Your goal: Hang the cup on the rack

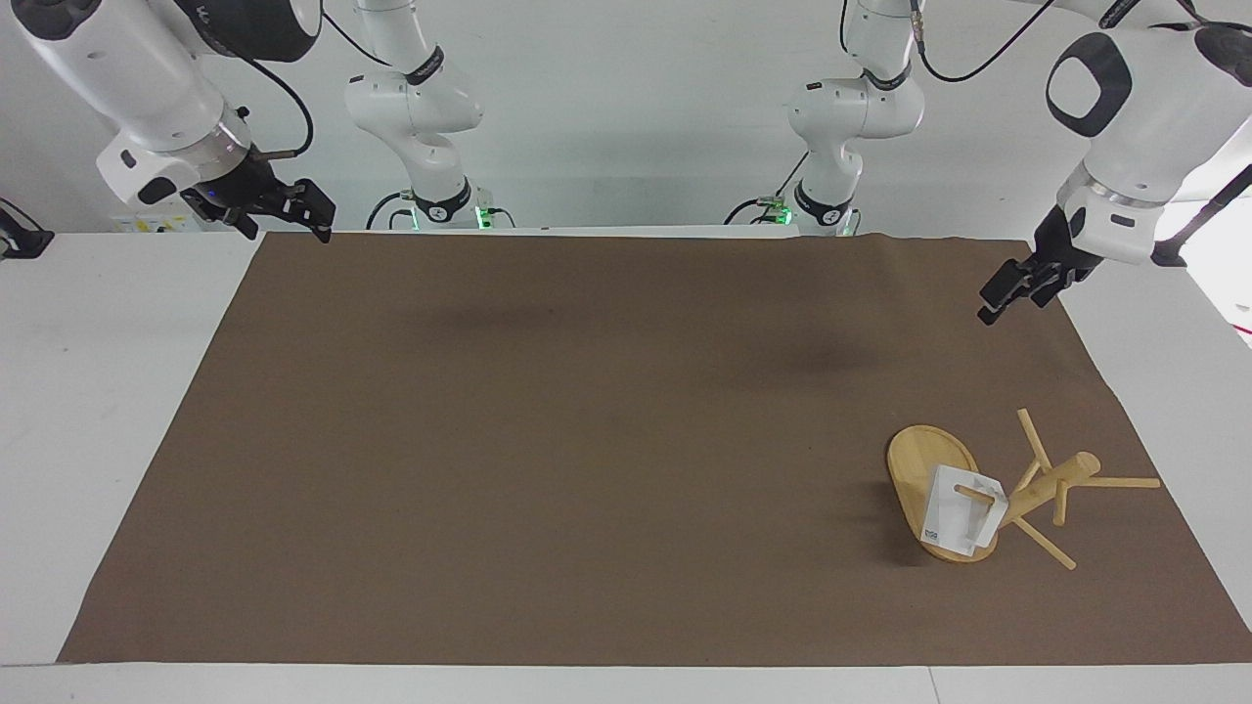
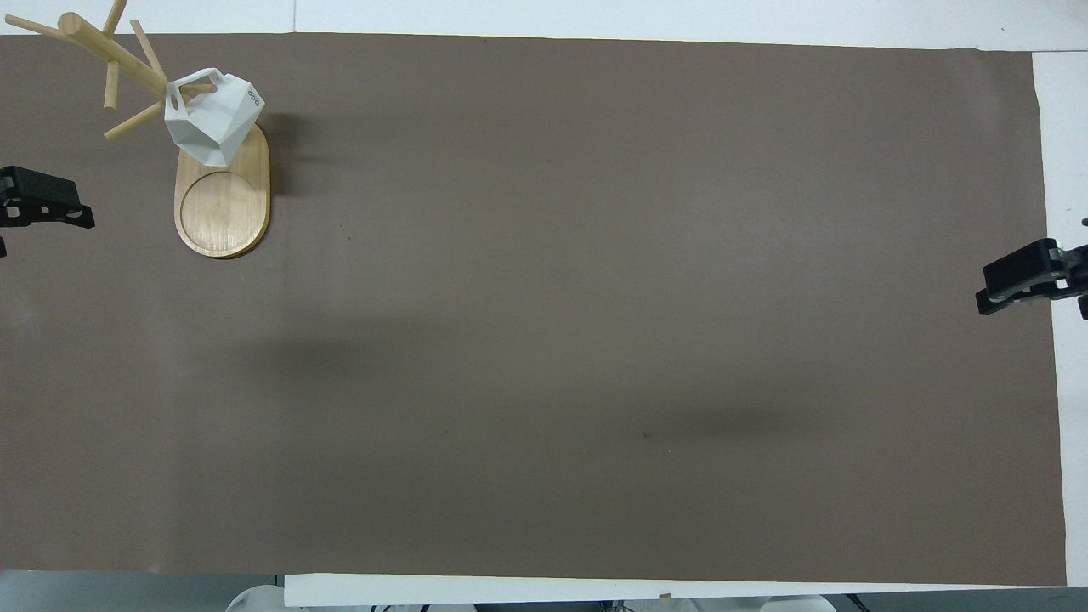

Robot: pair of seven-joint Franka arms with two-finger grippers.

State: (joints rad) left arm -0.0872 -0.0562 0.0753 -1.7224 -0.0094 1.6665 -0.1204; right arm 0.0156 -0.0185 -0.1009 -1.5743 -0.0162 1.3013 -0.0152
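Note:
The bamboo rack [image 1: 1061, 474] stands on its oval base [image 2: 221, 212] at the left arm's end of the table. The white faceted cup [image 1: 954, 513] hangs by its squared handle on a peg, just over the base; it also shows in the overhead view [image 2: 217, 119]. My left gripper [image 1: 1017, 291] is open and empty, raised over the mat's edge, well apart from the rack; it shows at the overhead view's edge [image 2: 42, 208]. My right gripper [image 1: 289, 210] is open and empty and waits over the middle of the mat's edge at the right arm's end; it also shows in the overhead view [image 2: 1020, 285].
A brown mat [image 1: 587, 440] covers most of the white table [image 1: 108, 391]. The rack's thin pegs [image 1: 1125, 482] stick out toward the mat's edge at the left arm's end.

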